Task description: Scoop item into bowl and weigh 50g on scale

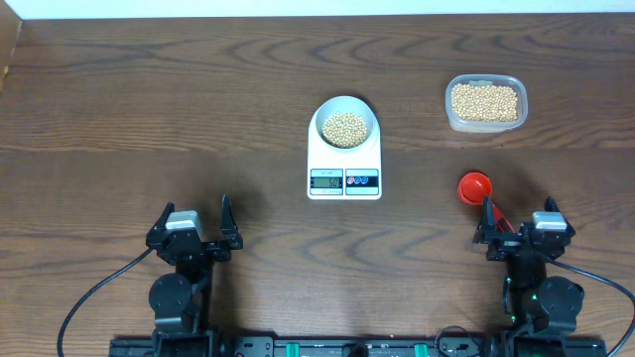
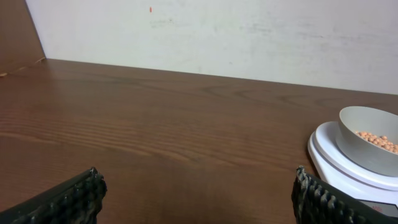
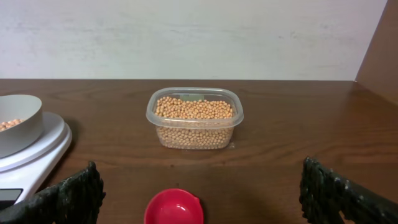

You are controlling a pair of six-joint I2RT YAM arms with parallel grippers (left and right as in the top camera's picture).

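From my remote station I saw the white scale (image 1: 344,164) standing near the middle of the brown tabletop (image 1: 149,99), with its display (image 1: 327,179) and its two round buttons (image 1: 362,179) on the edge facing the arms; the digits were too small for me to read. The bowl (image 1: 368,119) sat on the far part of the scale, and a small heap of tan beans (image 1: 344,129) lay at its bottom, well below the rim. To the right of the scale and well apart from it stood a clear plastic tub (image 1: 448,107), filled almost to the rim with the same beans. A red scoop (image 1: 474,186) lay on the tabletop nearer to the arms than the tub, its round cup pointing away from them and its handle running back toward the right pincer (image 1: 518,218). From the right wrist camera the red cup appeared low in the middle, between the two black fingers, but the fingers stood wide apart and did not press on it, so the right pincer was released and was grasping nothing. Whether the handle touched one finger, I could not tell. The left pincer (image 1: 193,220) was at the near left side of the tabletop, well apart from the scale, also spread wide with only bare wood between its fingers. From its camera the bowl and the scale were visible at the right edge, and a pale wall (image 2: 217,37) rose behind the tabletop.
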